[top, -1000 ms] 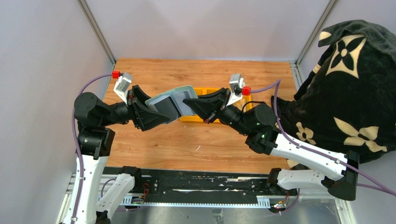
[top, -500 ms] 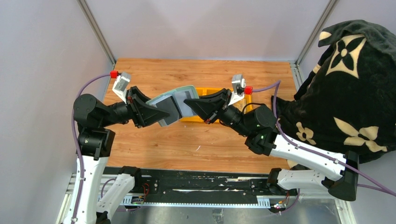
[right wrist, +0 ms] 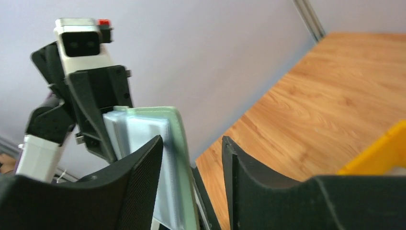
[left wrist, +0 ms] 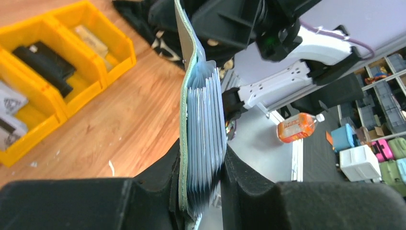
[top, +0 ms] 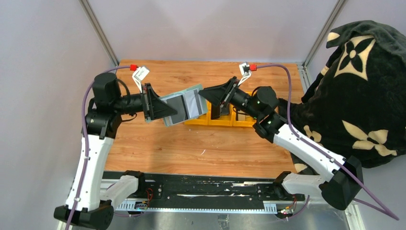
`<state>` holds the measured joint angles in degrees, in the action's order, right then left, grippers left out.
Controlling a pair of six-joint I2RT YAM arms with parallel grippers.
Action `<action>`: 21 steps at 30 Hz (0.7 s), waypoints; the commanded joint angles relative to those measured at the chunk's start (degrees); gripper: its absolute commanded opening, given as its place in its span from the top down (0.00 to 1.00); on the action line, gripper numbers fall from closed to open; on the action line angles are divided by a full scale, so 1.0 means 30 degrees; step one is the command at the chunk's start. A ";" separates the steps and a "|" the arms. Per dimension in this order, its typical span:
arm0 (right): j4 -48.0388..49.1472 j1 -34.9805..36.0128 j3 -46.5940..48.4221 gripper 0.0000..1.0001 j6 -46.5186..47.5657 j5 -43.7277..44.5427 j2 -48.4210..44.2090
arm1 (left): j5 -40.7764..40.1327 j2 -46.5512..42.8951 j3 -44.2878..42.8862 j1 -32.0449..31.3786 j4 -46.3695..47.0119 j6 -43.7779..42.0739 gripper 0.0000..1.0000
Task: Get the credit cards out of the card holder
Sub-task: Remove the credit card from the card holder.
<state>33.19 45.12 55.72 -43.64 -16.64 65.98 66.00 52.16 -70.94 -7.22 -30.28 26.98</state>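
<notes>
Card holder (top: 184,106): small flat pale sage-green wallet, pinched at one end between the black fingers of the left tool (top: 165,109) and held in the air above the wooden desk (top: 191,148). Seen edge-on from the left wrist view: green cover on one side, a tight stack of pale blue-grey accordion pockets beside it, squeezed between the two pads. From above, fanned slightly, showing a dark panel and a paler grey one. Free end pointing toward the right tool (top: 205,94), whose jaws stand parted with a clear gap, gripping nothing. Holder's corner just ahead of that gap in the right wrist view; touching or not, cannot tell.

Behind and below the holder, resting on the desk: yellow plastic three-compartment bin (top: 225,121). Inside it, bulky things (left wrist: 91,40): a tan one in the far compartment, a black one in the middle, pale grey ones in the third. At the desk's right edge, a black blanket with cream flower pattern (top: 359,96).
</notes>
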 commanded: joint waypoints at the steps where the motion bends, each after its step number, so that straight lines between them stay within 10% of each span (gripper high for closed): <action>1: -0.3981 -0.2868 0.1357 0.45 -0.2262 -0.3801 0.0609 | -0.0053 0.1877 -0.2377 0.0086 -0.6979 -0.4880 1.00; 8: -0.7348 -0.3422 0.2847 0.43 0.0181 -0.3576 -0.0266 | -0.3248 0.2729 -0.2188 0.0093 -0.8662 -0.6515 1.00; 21: -0.2174 -0.1094 0.2894 0.48 -0.4018 -1.0368 0.4183 | -0.2200 0.3292 -0.2355 0.0093 -0.9896 -0.8642 1.00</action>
<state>20.69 39.22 63.53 -50.65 -39.68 74.98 56.47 62.94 -76.93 -7.20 -59.59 2.94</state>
